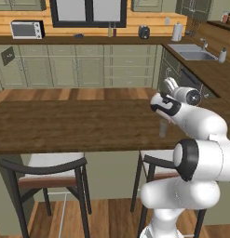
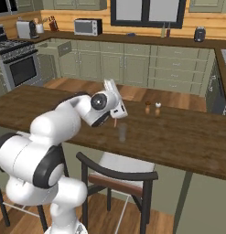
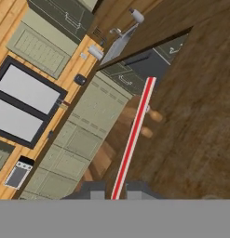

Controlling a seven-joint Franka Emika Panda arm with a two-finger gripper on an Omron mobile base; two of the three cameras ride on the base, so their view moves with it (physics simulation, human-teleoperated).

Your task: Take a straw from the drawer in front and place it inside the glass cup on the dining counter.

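My gripper (image 3: 115,193) is shut on the straw (image 3: 133,137), a thin red-pink stick that runs straight out from between the fingertips in the hand view. In the right base view the gripper (image 2: 116,116) hovers over the dark wood dining counter (image 2: 178,137), and a short end of the straw (image 2: 115,122) pokes down from it. The clear glass cup (image 2: 122,132) stands on the counter just below and slightly right of the straw's tip. It shows faintly as the glass cup (image 1: 163,128) beside my forearm. A sage-green drawer (image 2: 63,47) stands pulled out in the far cabinet row.
Two small shakers (image 2: 152,109) stand on the counter behind the cup. Bar stools (image 1: 46,172) (image 2: 119,176) sit under the counter's near edge. Along the back wall is a microwave, with a stove (image 2: 20,66) on the left side and a sink (image 1: 193,52) on the right.
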